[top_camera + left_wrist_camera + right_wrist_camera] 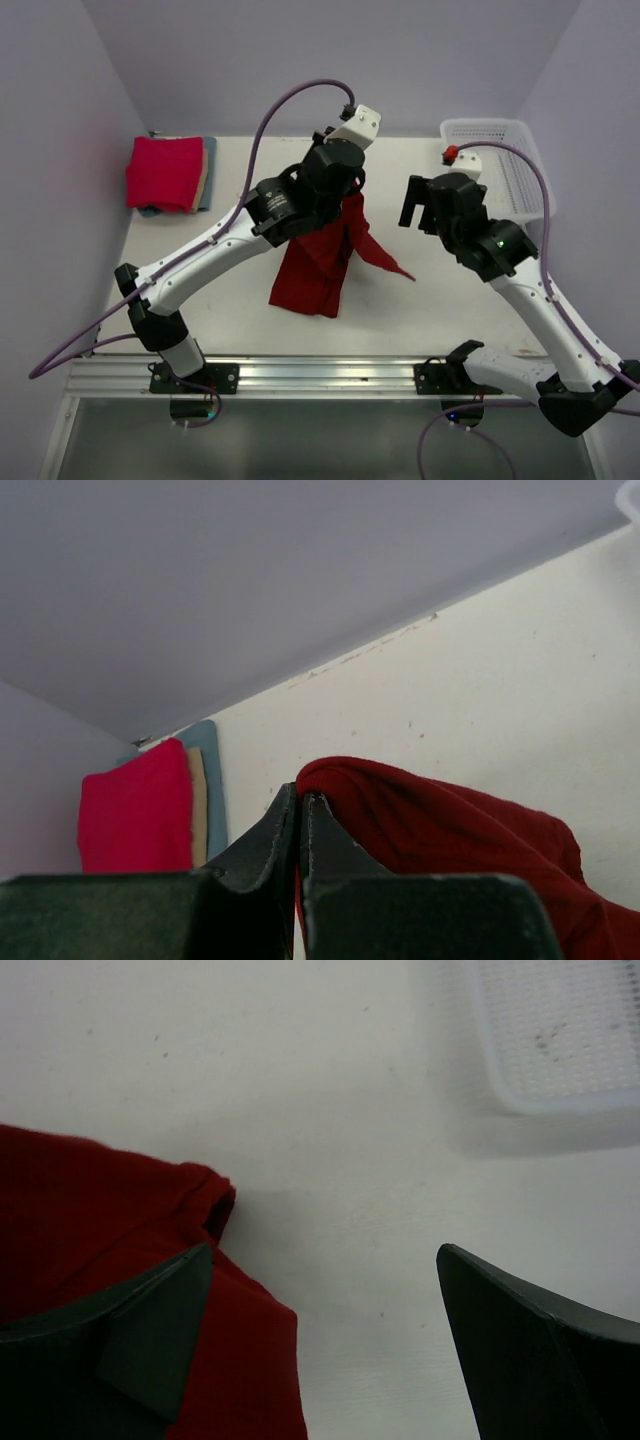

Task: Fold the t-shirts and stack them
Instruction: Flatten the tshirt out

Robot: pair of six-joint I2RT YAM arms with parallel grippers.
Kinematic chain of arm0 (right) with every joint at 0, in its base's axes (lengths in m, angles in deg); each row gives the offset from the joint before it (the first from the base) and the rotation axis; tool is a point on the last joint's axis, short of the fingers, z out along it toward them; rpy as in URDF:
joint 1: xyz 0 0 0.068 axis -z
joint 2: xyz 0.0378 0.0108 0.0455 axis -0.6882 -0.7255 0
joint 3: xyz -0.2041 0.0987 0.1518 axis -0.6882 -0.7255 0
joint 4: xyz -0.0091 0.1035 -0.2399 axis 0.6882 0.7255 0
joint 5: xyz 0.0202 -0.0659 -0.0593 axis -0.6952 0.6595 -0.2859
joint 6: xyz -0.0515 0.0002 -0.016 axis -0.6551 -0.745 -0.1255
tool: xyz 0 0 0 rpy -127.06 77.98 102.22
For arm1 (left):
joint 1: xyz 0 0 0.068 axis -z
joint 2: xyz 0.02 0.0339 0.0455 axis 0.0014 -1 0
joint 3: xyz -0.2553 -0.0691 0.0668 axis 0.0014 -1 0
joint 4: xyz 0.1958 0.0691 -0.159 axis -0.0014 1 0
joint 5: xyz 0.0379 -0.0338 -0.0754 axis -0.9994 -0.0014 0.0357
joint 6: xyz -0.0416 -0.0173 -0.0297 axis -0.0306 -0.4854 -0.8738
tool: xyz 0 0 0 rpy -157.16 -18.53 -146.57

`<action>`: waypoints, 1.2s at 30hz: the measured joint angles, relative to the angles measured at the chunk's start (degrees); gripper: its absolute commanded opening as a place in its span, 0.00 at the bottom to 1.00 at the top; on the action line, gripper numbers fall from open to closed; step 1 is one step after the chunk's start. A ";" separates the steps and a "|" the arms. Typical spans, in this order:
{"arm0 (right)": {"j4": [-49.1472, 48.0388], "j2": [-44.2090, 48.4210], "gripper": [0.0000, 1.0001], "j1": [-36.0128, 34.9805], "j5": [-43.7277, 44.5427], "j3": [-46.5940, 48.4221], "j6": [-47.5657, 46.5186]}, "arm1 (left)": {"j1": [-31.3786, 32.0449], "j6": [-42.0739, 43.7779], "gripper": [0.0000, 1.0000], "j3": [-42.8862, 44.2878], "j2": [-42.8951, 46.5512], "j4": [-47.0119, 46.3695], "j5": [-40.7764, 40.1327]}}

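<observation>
Left claw (302,798) is pressed together on a fold of the crimson t-shirt (315,265), pinching the cloth near its top edge and holding it up off the desk (230,310). Far to the left, in the back corner, sits the stack: the pinkish-red t-shirt (163,172) lies folded on top, with a thin tan cloth (197,800) and the blue-grey t-shirt (212,780) showing along its right edge beneath it. Toward the middle, the crimson t-shirt hangs from the pinch in a narrow, crumpled drape. Its lower part rests bunched on the desk, and one pointed corner or sleeve trails out to the right. It is neither flat nor folded, so the step in hand looks like lifting this last loose shirt to open it out before folding. Further right, the right claw (418,205) hangs above the desk with its jaws spread wide and nothing between them. In the right wrist view one finger sits over the shirt's near edge, but I cannot tell whether it touches the cloth. At the far right stands the white mesh basket (500,130), and no cloth can be seen in it from above. The next move probably calls for the right claw to come in on a second point of the shirt, such as the trailing corner or a shoulder. The two arms could then pull the cloth apart and lay it flat. The risk is catching more than one layer in so bunched a drape.
</observation>
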 measured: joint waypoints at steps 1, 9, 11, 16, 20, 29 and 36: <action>-1.53 -0.46 0.99 0.00 -2.51 -1.49 0.50 | -0.02 -0.33 0.00 -1.11 -0.09 0.66 0.02; -11.50 -4.59 0.99 0.02 -25.31 -13.46 3.02 | 0.00 -2.38 0.00 -5.16 -0.46 5.20 0.28; -12.83 -5.31 0.99 0.04 -28.76 -15.08 3.56 | -0.02 -3.17 0.00 -5.64 -0.31 5.27 0.13; -14.73 -5.86 0.99 0.11 -32.30 -16.57 4.17 | -0.83 -6.86 0.00 -10.03 1.18 6.45 -0.63; -14.82 -5.81 0.99 0.81 -32.57 -16.52 4.09 | -4.85 -14.01 0.00 -20.48 5.97 6.93 0.79; -14.21 -5.81 0.99 6.80 -33.24 -14.84 2.16 | -21.46 -36.15 0.00 -47.39 19.30 7.89 4.15; -13.68 -5.86 0.99 9.75 -34.91 -14.84 0.59 | -27.89 -49.27 0.48 -57.27 26.18 6.80 6.69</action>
